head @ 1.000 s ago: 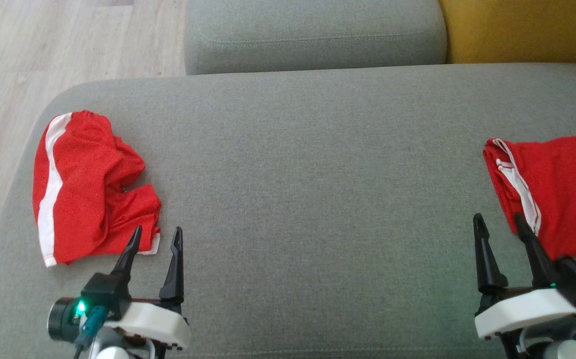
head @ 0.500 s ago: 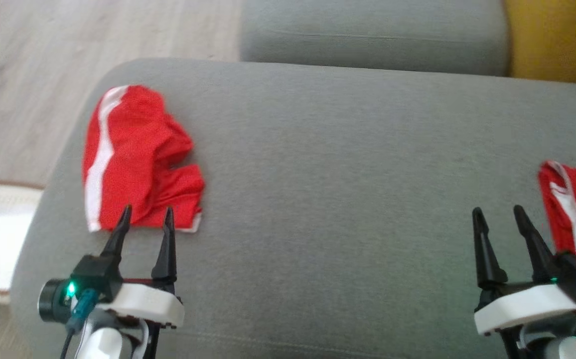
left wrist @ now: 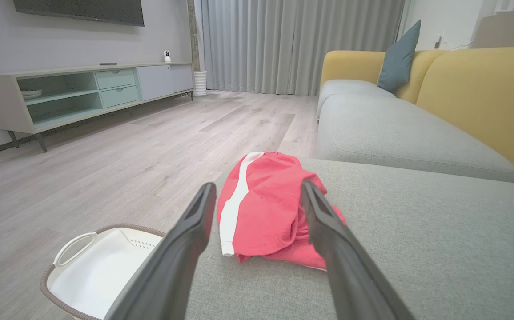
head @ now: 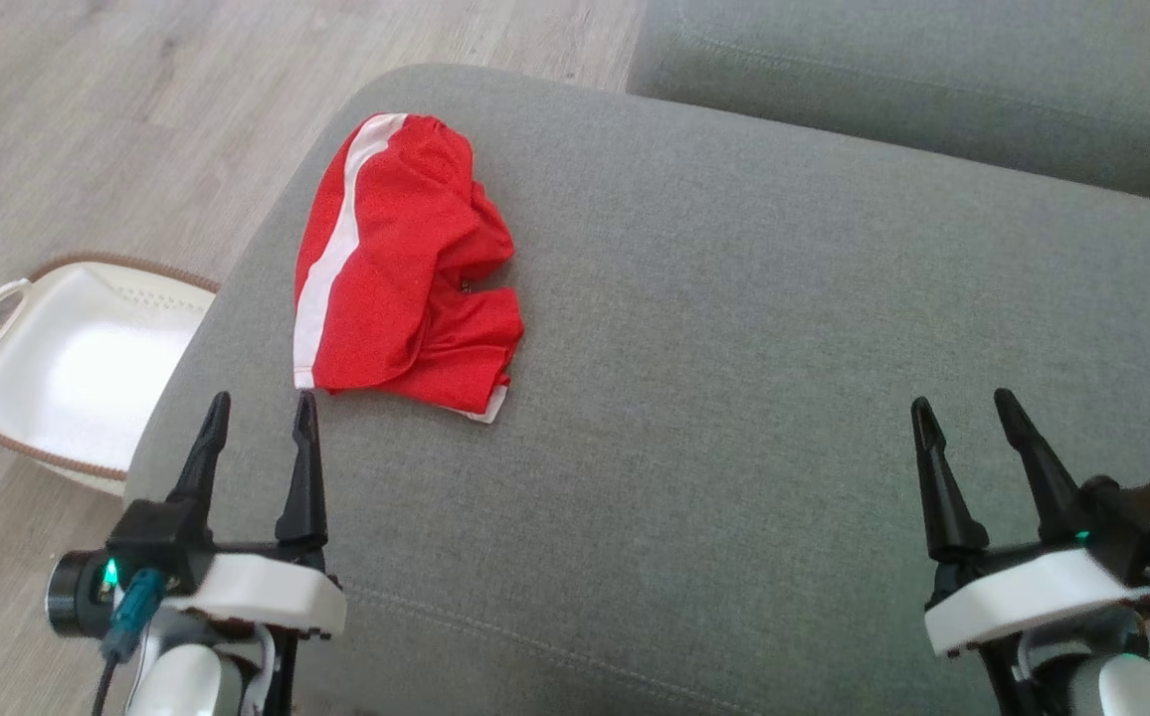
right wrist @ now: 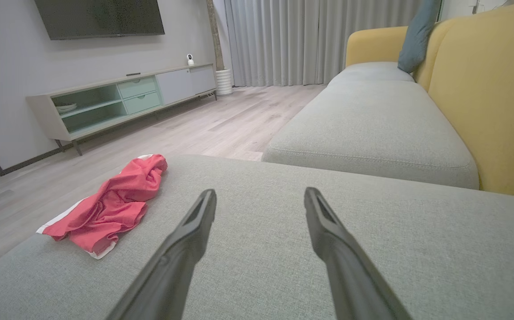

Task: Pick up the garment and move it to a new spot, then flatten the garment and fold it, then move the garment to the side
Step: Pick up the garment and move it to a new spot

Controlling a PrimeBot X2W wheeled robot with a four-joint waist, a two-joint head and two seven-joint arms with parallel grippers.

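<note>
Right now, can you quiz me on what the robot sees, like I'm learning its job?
1. Pick one: the garment on the grey cushion is A) blue, B) red with a white stripe, C) green.
2. True or false: the left arm's jaws are clamped on the garment.
3. Fill in: the white basket stands on the ____.
Key: 1 B. 2 false, they stand open, holding nothing. 3 floor.
</note>
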